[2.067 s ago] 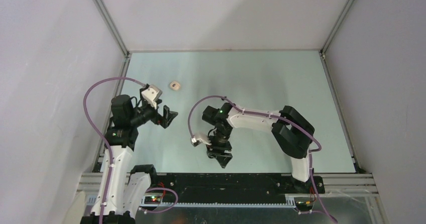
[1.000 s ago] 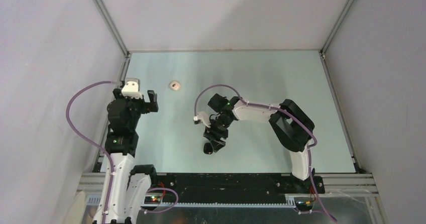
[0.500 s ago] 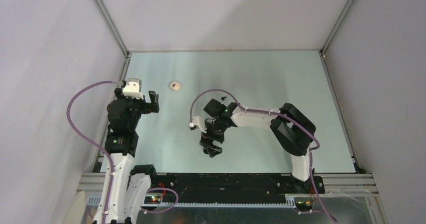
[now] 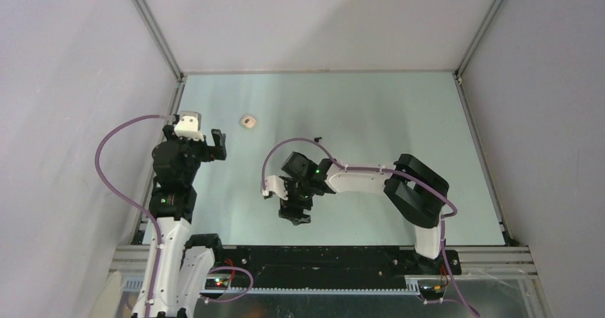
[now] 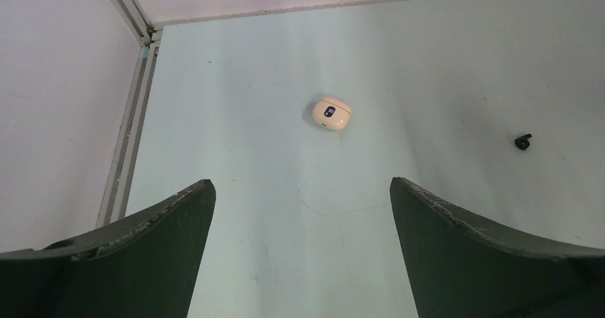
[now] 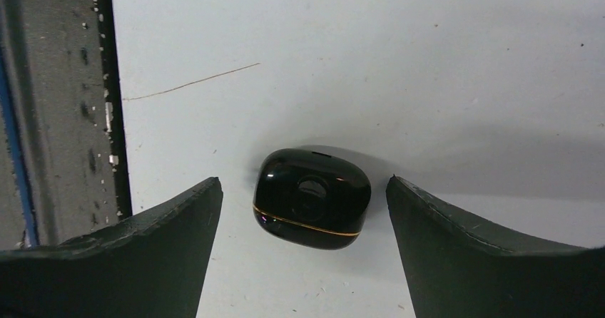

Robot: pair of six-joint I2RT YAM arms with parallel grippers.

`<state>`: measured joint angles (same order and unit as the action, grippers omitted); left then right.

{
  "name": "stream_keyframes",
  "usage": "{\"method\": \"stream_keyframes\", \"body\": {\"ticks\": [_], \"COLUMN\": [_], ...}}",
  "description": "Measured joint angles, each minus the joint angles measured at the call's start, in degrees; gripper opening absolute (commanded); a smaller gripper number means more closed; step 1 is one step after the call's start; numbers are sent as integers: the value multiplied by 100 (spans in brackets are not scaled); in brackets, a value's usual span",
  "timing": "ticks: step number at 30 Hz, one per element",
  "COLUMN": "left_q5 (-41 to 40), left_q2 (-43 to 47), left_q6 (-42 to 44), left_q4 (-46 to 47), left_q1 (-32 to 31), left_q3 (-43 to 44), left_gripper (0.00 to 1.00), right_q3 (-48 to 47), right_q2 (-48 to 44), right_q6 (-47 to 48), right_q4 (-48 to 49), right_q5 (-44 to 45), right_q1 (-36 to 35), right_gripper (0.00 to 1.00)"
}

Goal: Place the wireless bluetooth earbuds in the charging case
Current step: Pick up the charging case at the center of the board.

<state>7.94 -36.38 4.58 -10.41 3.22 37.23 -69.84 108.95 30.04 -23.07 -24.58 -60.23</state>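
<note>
Pale table [image 4: 371, 104]: glossy black case [image 6: 312, 198], probably light and slippery, sat untouched between the parted jaws of the right pincer [image 6: 303, 182], best pinched at its rounded ends; left pincer [image 5: 301, 182] likewise apart.

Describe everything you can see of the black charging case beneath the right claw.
The black charging case is a glossy rounded pebble, seemingly plastic, with a thin gold seam and a round dimple on top. It looks shut and lies on the pale table inside the open right claw, touching neither finger.
</note>
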Motion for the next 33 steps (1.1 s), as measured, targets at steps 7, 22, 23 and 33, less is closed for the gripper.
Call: {"method": "stream_keyframes", "body": {"ticks": [7,22,23,33], "left_q5": [28,42,42,131], "left_q2": [0,-37,-37,-76], "left_q6": [0,2,2,42], "left_q4": [0,2,2,2], "left_q1": [0,0,0,0], "left_q3": [0,-2,-2,-2], "left_gripper": [99,99,99,99], "right_q3": [118,190,190,192], "right_q2": [-66,-118,-118,-118], "right_q6": [92,164,162,212], "right_q4": [164,173,175,157], "right_q5": [442,809,820,804], "right_q1": [-149,35,35,42], "right_gripper": [98,89,87,67]}}
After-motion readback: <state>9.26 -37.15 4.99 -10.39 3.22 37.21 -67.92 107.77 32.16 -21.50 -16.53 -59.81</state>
